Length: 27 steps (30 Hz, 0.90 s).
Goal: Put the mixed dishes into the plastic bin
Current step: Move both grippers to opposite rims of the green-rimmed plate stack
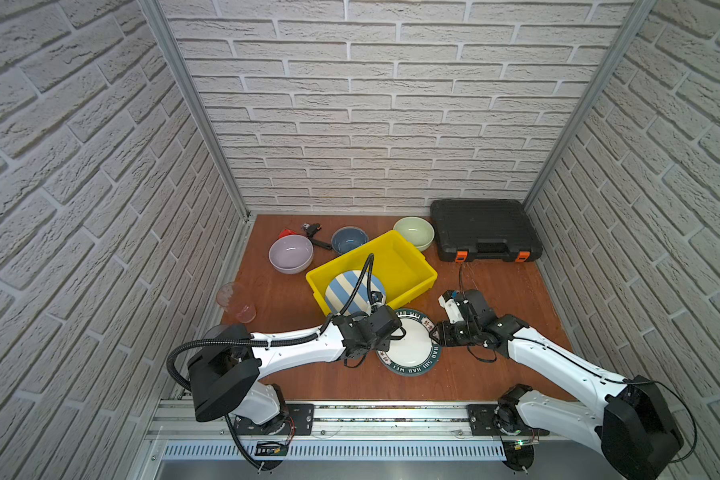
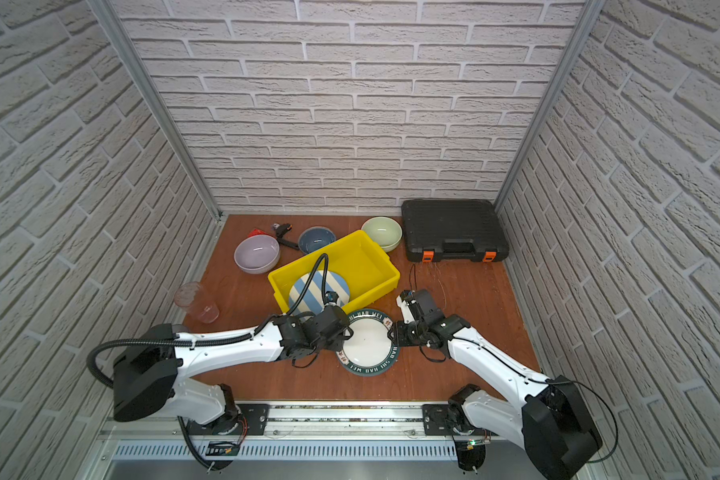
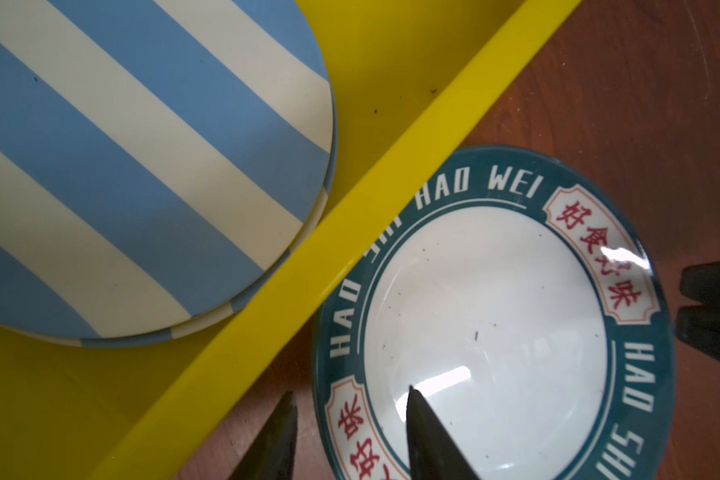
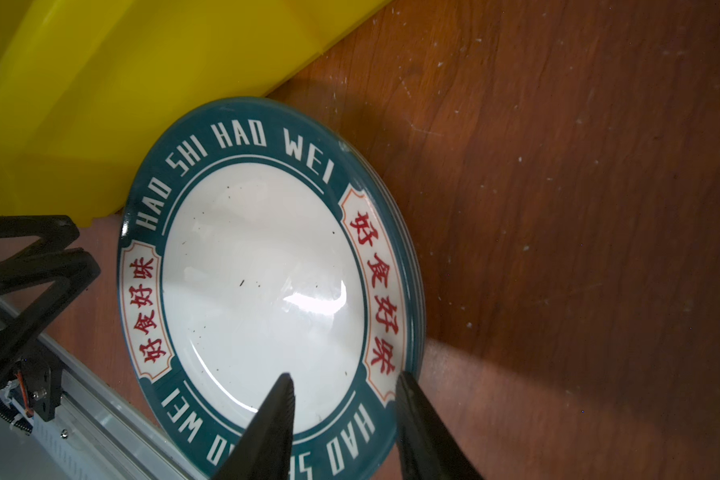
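Left wrist view: left end effector part-open astride printed plate rim; right end effector likewise.

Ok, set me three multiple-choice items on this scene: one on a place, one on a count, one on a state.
1. Where is the blue-white striped plate relative to the yellow bin? A inside it; B leaning outside it; C far from it.
2. How many bowls stand on the table? A two; B three; C five.
3. The left hand is: A open, astride the printed plate's rim; B shut tight, empty; C gripping the bin's wall.

1 A: it lies within the bin's rim.
2 B: lilac bowl, dark-blue bowl, pale-green bowl.
3 A: one finger stands on each side of the rim.
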Tool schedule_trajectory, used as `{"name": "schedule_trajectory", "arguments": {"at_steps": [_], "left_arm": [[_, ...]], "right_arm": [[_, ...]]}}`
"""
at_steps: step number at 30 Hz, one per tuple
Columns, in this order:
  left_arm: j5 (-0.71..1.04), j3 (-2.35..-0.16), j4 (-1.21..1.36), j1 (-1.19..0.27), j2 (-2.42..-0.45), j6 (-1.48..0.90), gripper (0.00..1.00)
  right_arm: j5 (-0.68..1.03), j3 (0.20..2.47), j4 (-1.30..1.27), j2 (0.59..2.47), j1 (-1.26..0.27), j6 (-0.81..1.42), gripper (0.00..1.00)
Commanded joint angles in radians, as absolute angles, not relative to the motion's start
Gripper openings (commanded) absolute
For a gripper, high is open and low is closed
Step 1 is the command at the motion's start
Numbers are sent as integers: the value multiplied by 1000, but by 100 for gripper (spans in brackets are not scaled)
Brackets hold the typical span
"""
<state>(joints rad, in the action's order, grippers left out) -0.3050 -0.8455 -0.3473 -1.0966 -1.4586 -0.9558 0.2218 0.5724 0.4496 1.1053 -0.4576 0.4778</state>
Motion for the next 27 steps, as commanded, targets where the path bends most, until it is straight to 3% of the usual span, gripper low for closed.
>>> {"name": "schedule_trajectory", "arguments": {"at_steps": [1, 15, 27], "left_arm": [[-341, -869, -343, -1104, -1474, -979, 43], [-312, -884, -322, -1112, -1519, -978, 31], [-316, -898, -342, -1117, -1551, -989, 31]], "right_arm": [[208, 553, 403, 1122, -452, 489, 41], [193, 538, 383, 1154, -451, 506, 36], [89, 565, 510, 1077, -451, 481, 36]]}}
